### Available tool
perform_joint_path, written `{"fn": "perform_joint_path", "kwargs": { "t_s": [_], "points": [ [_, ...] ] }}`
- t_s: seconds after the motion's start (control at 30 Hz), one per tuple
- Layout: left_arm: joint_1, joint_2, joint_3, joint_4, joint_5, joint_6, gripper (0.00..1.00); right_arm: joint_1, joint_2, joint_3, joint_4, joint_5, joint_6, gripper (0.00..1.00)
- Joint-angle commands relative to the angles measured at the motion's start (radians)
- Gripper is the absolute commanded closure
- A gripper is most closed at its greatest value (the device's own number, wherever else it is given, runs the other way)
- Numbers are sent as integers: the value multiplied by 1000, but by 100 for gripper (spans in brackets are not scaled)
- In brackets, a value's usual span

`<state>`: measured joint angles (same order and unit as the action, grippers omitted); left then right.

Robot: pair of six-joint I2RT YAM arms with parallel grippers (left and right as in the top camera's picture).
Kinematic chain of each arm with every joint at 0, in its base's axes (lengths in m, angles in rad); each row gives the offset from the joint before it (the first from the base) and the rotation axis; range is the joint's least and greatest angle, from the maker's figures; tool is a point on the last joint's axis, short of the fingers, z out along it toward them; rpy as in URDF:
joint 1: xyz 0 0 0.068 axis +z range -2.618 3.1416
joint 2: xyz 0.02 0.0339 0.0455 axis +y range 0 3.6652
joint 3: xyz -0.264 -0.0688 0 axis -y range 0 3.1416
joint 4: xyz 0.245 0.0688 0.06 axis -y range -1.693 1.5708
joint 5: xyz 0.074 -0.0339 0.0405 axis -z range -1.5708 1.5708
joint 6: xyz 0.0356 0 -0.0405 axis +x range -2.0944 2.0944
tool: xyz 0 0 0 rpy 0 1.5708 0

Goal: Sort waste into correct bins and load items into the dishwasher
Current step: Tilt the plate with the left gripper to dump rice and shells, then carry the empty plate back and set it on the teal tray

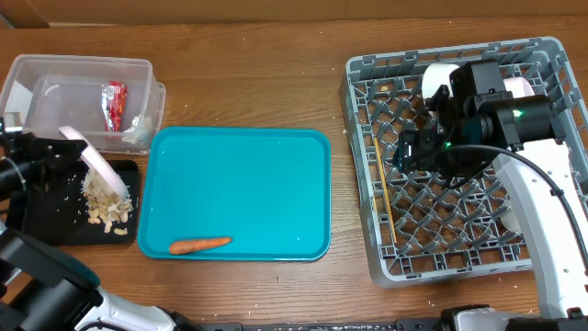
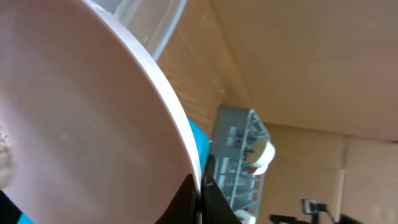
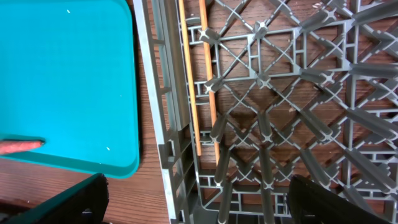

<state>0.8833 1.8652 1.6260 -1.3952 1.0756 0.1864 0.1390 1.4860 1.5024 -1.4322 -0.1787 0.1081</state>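
Your left end effector [image 1: 57,150] is clamped on the pinkish bowl [image 1: 97,168], which is tipped over the black tray [image 1: 50,219]. Your right end effector [image 3: 208,202] hangs spread over the rack [image 1: 364,193]. The chopsticks [image 1: 384,198] lie inside, running front-to-back along the teal tray [image 1: 239,184] side.

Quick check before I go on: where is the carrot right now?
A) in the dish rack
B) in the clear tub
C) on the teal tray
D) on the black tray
C: the carrot lies on the teal tray, near its lower left corner in the overhead view; the clear tub holds only the red wrapper and a crumpled clear bag.
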Motion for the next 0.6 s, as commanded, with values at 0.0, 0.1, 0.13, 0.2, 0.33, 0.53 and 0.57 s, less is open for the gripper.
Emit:
{"fn": "perform_joint_path", "kwargs": {
  "t_s": [0.0, 0.1, 0.13, 0.2, 0.33, 0.53, 0.57],
  "points": [
    [36, -39, 27, -15, 113, 55, 96, -2, -2, -5, 3, -1, -1, 6],
    [48, -39, 27, -24, 130, 75, 96, -2, -2, -5, 3, -1, -1, 6],
    [51, -39, 27, -27, 135, 80, 96, -2, -2, -5, 3, -1, 0, 6],
    [51, -39, 27, -34, 131, 80, 96, -2, -2, -5, 3, -1, 0, 6],
    [51, -38, 27, -34, 119, 117, 96, -2, -2, -5, 0, -1, 0, 6],
    [45, -41, 27, -72, 122, 143, 96, -2, -2, -5, -3, -1, -1, 6],
    [38, -42, 27, -79, 122, 144, 96, -2, -2, -5, -4, -1, 0, 6]
  ]
}}
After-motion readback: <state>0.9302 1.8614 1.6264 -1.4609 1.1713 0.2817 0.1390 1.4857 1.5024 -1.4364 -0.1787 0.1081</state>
